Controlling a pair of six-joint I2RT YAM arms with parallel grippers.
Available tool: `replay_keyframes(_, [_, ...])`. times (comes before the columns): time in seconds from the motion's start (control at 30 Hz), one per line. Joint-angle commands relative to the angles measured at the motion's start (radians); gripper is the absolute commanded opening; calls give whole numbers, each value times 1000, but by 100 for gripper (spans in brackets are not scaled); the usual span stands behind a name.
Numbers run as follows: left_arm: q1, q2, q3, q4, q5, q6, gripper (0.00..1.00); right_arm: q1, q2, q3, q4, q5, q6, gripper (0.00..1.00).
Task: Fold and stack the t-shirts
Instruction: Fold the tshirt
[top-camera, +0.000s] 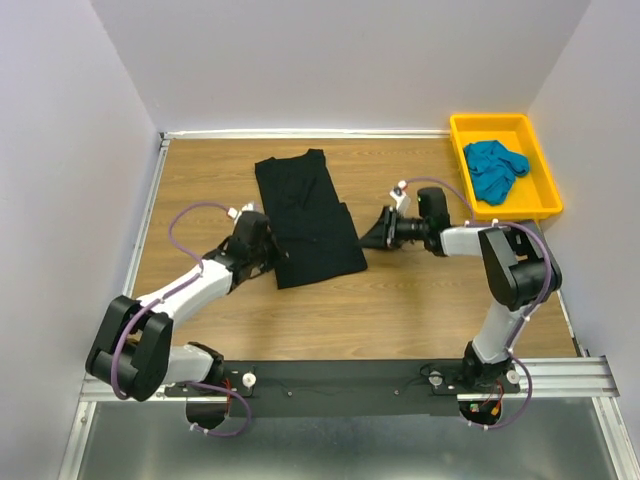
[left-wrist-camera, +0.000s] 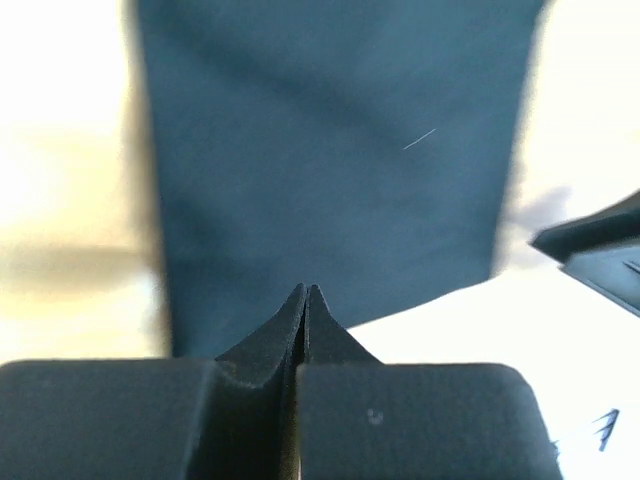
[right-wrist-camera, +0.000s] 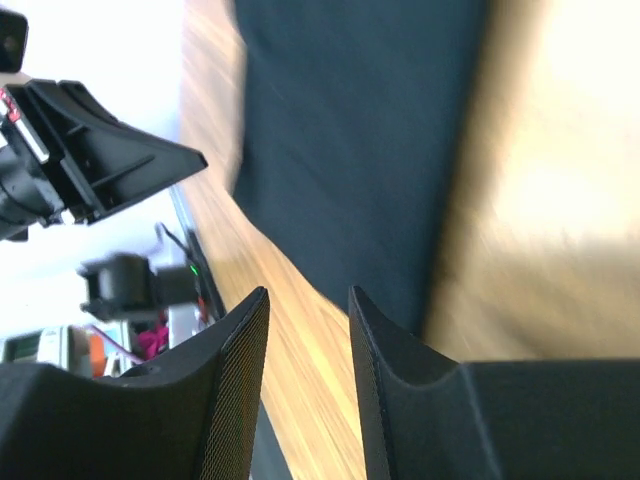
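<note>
The black t-shirt (top-camera: 305, 215) lies flat on the wooden table, folded into a long strip. It also shows in the left wrist view (left-wrist-camera: 330, 150) and the right wrist view (right-wrist-camera: 360, 150). My left gripper (top-camera: 272, 262) is at the strip's lower left edge with its jaws pressed together (left-wrist-camera: 305, 292); no cloth shows between them. My right gripper (top-camera: 368, 238) is beside the strip's right edge, low over the table, open and empty (right-wrist-camera: 308, 295). The teal-blue t-shirt (top-camera: 495, 168) lies crumpled in the yellow tray (top-camera: 505, 122).
The tray stands at the back right corner of the table. White walls close in the left, back and right sides. A black rail (top-camera: 340, 375) with both arm bases runs along the near edge.
</note>
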Motion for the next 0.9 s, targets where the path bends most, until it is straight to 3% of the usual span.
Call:
replay_keyframes(0.0, [47, 7, 148, -27, -57, 106, 5, -4, 5, 162, 8, 14, 49, 45])
replay_keyframes(0.17, [165, 207, 254, 45, 21, 202, 2, 31, 200, 407, 62, 13, 117, 45])
replay_keyframes(0.43, [223, 493, 398, 81, 89, 267, 0, 62, 460, 700, 64, 25, 178, 45])
replay_keyframes(0.67, [271, 581, 451, 91, 104, 289, 0, 51, 617, 761, 53, 69, 206, 45])
replay_keyframes(0.87, [282, 564, 440, 64, 110, 298, 0, 5, 607, 671, 51, 169, 207, 46])
